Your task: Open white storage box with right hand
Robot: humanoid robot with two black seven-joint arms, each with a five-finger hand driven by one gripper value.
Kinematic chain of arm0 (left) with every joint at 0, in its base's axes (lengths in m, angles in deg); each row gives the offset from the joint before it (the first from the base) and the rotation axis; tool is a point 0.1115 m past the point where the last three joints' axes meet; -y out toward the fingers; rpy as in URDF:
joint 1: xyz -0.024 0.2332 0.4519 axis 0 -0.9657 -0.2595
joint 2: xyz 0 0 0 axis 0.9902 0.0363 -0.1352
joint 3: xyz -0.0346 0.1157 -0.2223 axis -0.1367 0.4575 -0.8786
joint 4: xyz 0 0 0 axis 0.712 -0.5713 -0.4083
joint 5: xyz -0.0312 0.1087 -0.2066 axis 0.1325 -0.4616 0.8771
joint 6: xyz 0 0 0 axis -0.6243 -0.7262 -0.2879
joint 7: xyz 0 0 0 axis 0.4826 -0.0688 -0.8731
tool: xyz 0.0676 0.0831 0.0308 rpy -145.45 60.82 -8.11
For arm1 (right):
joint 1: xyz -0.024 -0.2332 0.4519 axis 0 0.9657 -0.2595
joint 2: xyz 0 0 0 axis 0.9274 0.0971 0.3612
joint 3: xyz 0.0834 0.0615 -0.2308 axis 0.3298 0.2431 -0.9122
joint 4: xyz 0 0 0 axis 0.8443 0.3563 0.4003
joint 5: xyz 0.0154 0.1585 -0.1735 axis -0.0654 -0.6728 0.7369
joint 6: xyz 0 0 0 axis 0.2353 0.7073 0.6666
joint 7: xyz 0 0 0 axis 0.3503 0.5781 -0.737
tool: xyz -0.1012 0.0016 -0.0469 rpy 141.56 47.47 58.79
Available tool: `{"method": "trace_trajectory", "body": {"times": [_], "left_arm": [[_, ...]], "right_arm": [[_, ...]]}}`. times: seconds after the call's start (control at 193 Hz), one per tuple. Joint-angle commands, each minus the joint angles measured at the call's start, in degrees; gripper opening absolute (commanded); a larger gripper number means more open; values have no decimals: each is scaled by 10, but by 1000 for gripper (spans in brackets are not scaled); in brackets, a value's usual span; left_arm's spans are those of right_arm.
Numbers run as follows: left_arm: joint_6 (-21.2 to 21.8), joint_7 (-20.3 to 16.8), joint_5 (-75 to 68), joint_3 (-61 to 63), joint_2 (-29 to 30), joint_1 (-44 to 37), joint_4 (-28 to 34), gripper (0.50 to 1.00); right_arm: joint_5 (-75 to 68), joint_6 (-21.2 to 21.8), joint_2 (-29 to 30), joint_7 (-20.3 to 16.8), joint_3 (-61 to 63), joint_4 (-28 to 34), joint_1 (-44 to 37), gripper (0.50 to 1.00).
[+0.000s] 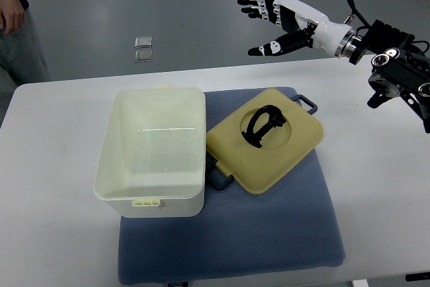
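White storage box sits open on the left part of a blue mat, which lies on the white bench. Box interior shows nothing in it; small latch tabs at its near and far rims. The box's left side overhangs the mat onto the bench.

Lid is off, lying flat on the mat just right of the box, turned at an angle, its near-left corner close to the box wall. Pale yellow-cream, with a round recess in the middle holding a black handle. Blue clip pieces stick out at the lid's far-right and near-left edges.

Right hand is raised beyond the bench's far edge, well apart from box and lid, arm entering from the right. Fingers spread, thumb out, holding nothing.

Left hand not seen.

On the grey floor past the bench: two small square plates, one just behind the other. A person stands at the upper left corner, one hand hanging.
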Motion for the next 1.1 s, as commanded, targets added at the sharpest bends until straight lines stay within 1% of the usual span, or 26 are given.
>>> {"method": "trace_trajectory", "body": {"times": [0.0,0.156,0.291,0.369,0.478,0.633,0.8,0.981,1.096], "left_arm": [[0,0,0,0,0,0,0,1000],[0,-1,0,0,0,0,0,1000],[0,0,0,0,0,-1,0,1000],[0,-1,0,0,0,0,0,1000],[0,0,0,0,0,0,0,1000],[0,0,0,0,0,0,1,1000],[0,0,0,1,0,0,0,1000],[0,0,0,0,0,0,0,1000],[0,0,0,1,0,0,0,1000]], "right_arm": [[-45,-25,6,0,21,-8,18,924],[-122,-34,43,-4,51,-42,45,924],[-204,-52,55,-9,58,-88,57,924],[-243,-45,57,-14,49,-106,62,924],[-269,-40,64,-38,56,-111,79,924],[-303,-41,67,-54,56,-115,96,924],[-346,-38,67,-55,56,-115,108,924],[-353,-2,67,-46,59,-115,120,924],[-353,-2,67,-45,59,-116,121,924]]}}
